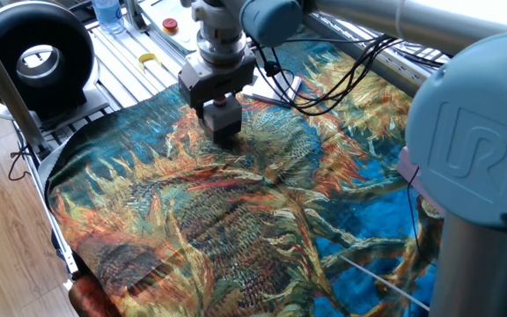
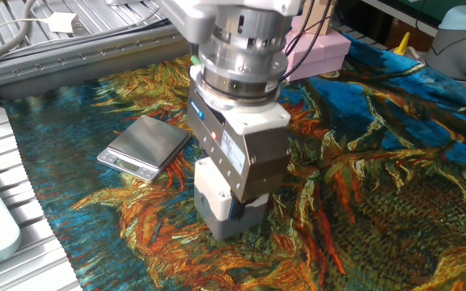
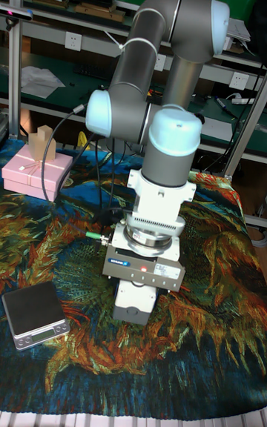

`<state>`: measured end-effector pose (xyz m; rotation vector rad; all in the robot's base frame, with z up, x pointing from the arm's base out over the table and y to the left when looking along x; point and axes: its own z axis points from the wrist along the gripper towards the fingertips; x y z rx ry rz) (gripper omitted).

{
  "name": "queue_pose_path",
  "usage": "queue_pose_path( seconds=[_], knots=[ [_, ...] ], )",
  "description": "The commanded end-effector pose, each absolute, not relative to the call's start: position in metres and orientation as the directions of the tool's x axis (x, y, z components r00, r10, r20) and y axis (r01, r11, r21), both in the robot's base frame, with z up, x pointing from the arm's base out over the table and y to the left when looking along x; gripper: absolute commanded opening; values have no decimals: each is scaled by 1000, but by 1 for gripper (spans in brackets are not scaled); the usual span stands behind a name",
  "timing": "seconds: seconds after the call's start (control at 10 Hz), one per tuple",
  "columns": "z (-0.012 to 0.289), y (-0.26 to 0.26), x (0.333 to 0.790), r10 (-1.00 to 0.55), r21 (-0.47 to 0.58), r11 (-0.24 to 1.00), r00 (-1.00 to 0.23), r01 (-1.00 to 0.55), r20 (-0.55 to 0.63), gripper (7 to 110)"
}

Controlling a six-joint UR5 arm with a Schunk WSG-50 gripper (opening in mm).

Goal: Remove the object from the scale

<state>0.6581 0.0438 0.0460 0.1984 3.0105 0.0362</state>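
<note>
One view hides scale (image 2: pixel 144 145) | pincer (image 2: pixel 231 212) clamps object (image 2: pixel 221 212)

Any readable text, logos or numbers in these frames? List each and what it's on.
"UR": embossed on the arm's blue joint cap, one fixed view.
Blue label on the gripper body: too small to read.
White sticker on the gripper side, the other fixed view: blurred.
Scale display: nothing legible.
</note>
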Motion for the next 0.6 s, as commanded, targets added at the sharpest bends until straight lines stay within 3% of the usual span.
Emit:
queue_pose_path(
  seconds=[0.0, 0.5],
  knots=[
    [37, 41, 664, 126, 33, 992, -983, 122, -131, 7],
    [36, 32, 668, 123, -1, 992, -981, 125, -152, 7]
  ],
)
